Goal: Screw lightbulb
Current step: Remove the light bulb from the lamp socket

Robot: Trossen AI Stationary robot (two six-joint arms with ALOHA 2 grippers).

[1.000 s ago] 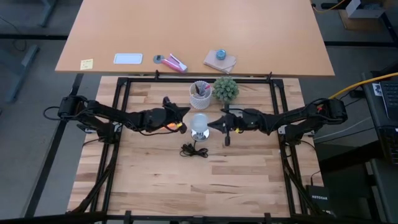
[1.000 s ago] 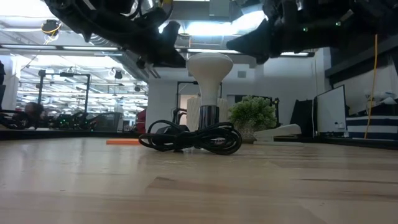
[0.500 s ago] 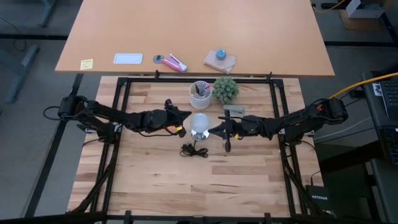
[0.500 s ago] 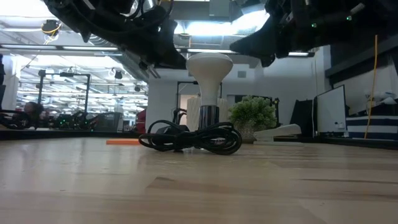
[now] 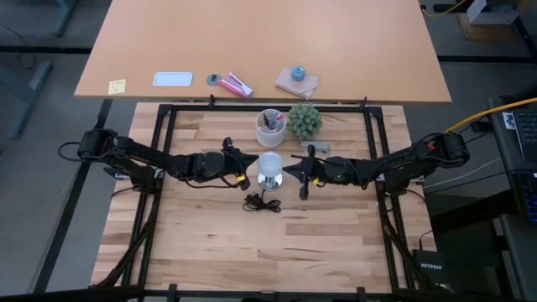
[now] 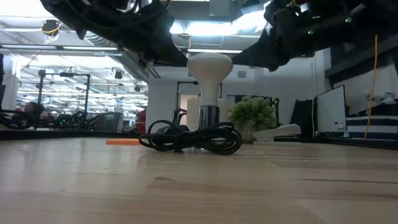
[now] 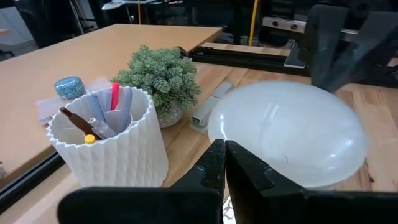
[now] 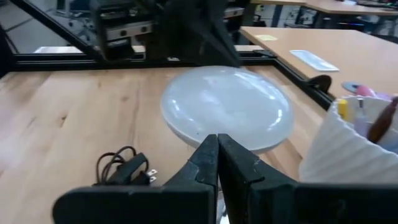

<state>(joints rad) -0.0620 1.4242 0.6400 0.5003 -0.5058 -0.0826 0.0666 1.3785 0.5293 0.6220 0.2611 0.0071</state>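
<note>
Lightbulb, just one, stands on bench between left end effector and right end effector, both pinched together.

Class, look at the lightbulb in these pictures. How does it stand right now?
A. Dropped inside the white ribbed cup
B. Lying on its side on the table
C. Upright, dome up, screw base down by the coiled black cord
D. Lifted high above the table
C: in the low view the lightbulb stands upright, dome on top, behind the coiled black cord.
</note>
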